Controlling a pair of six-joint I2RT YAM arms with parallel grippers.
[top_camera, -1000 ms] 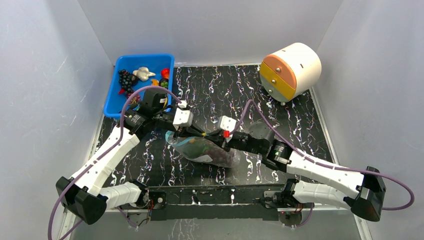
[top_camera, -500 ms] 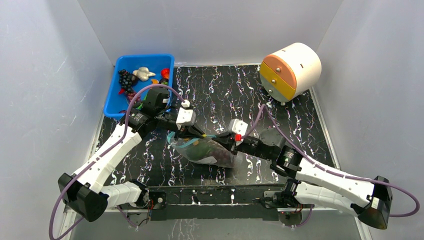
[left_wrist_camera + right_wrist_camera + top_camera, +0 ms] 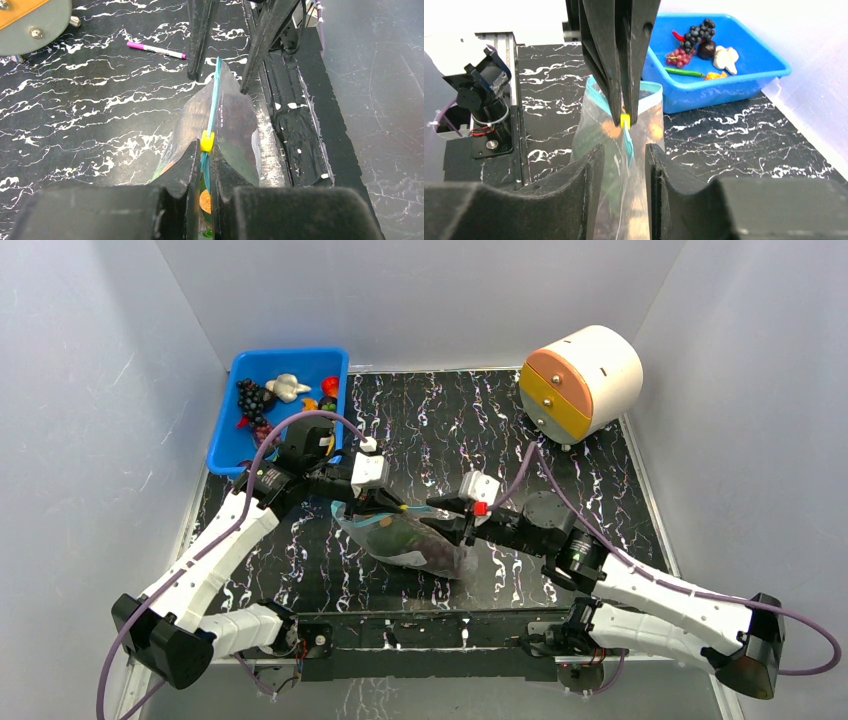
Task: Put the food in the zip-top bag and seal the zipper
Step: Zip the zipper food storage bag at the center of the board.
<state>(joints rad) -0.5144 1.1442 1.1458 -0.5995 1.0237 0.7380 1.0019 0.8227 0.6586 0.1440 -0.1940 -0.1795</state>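
Clear zip-top bag (image 3: 412,543), teal zipper (image 3: 213,95) uppermost

This is a robotics lab, set up as a closed test cell. Plain pale walls (image 3: 420,300) box in the desk (image 3: 430,420), with its black, white-veined top, on three sides. A left arm (image 3: 215,555) and a right arm (image 3: 660,585), both white and black, are bolted to a black rail (image 3: 430,625) at the near edge and trail purple cable (image 3: 300,416). The props are staged: toy foods (image 3: 265,395) in a blue bin (image 3: 222,435) and a round drawer drum (image 3: 585,380).
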